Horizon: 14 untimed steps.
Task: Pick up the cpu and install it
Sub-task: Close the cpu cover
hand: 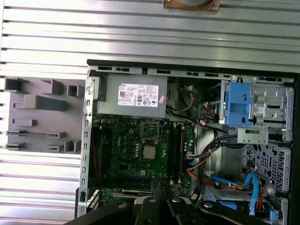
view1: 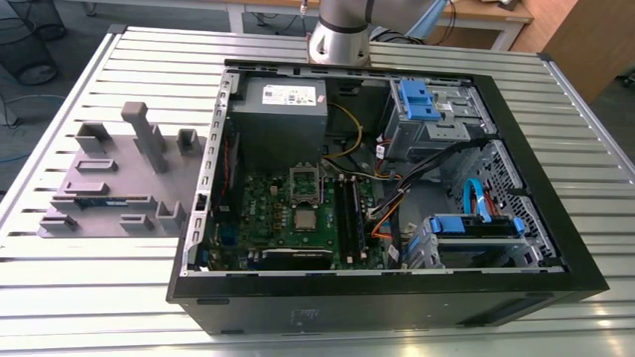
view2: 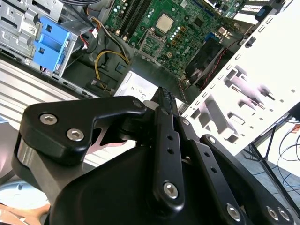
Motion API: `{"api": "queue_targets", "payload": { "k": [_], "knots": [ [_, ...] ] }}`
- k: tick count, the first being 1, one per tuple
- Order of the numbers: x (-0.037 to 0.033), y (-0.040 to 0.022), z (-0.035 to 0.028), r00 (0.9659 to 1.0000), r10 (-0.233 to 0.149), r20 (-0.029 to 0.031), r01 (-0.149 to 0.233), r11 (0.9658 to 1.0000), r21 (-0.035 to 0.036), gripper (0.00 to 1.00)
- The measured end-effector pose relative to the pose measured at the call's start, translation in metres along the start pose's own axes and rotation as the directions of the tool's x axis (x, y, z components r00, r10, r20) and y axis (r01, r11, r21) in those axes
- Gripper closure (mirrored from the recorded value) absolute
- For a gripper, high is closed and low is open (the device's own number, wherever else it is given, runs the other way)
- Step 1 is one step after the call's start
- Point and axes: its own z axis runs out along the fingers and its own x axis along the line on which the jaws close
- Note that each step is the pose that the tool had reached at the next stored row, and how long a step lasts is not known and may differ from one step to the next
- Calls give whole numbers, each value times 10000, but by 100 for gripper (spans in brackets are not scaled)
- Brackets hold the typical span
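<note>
The cpu [view1: 305, 218] is a small silver square lying flat on the green motherboard [view1: 263, 216] inside the open computer case. It also shows in both wrist views [hand: 150, 152] [view2: 165, 22]. Right beside it is the metal socket frame [view1: 305, 183] [hand: 151, 130]. My gripper [hand: 159, 185] [view2: 164, 95] hangs well above the case, with its black fingers shut together and nothing between them. It is clear of the cpu.
The black case [view1: 555, 223] lies on a slatted metal table [view1: 100, 297]. A grey tray [view1: 109, 178] with a dark memory stick [view1: 100, 201] sits at the exterior view's left. The arm's base [view1: 343, 33] stands behind the case. Cables and blue drive brackets [view1: 421, 100] fill the case's right.
</note>
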Motion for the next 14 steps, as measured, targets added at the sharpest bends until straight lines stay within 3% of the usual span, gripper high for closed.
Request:
{"api": "queue_targets", "payload": {
  "k": [14],
  "knots": [
    [0, -2, 80, 10000, 0, 0, 0, 10000, -1, 89]
  ]
}}
